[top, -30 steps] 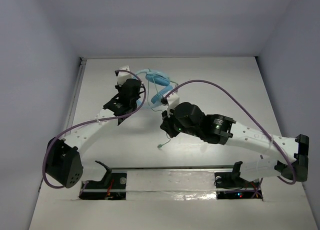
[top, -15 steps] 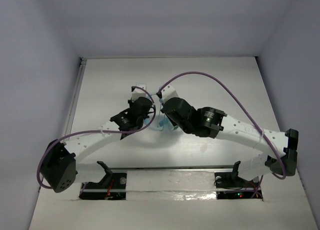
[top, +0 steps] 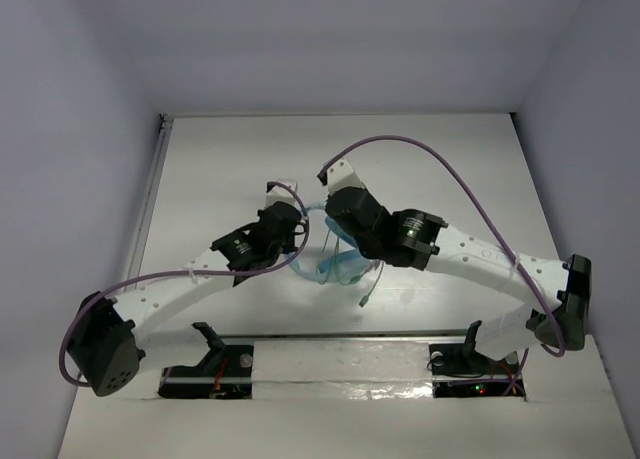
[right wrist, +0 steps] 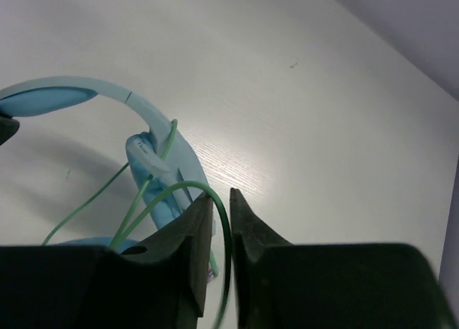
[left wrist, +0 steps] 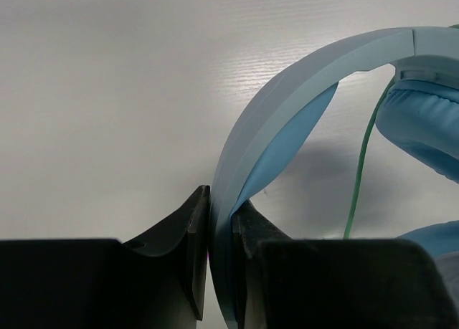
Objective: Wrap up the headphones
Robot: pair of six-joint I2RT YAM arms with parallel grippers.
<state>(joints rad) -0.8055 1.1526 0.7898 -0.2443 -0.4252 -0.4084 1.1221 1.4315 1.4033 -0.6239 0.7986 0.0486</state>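
Note:
The light blue headphones lie mid-table between the two arms. My left gripper is shut on the curved headband, which runs edge-on between its fingers; one padded earcup shows at the right. My right gripper hangs just beside the other earcup. Its jaws stand a little apart, and the thin green cable runs loosely through the gap, nearer the right finger. Other strands of the cable cross that earcup. From above, the cable's free end trails toward the near edge.
Thick purple robot cables arc over both arms. A metal rail with two black mounts runs along the near edge. Grey walls close in the white table at the left, back and right.
Both arms have drawn the headphones from the far centre toward the near middle. The right gripper's jaws have parted slightly round the cable. The left grip on the headband holds.

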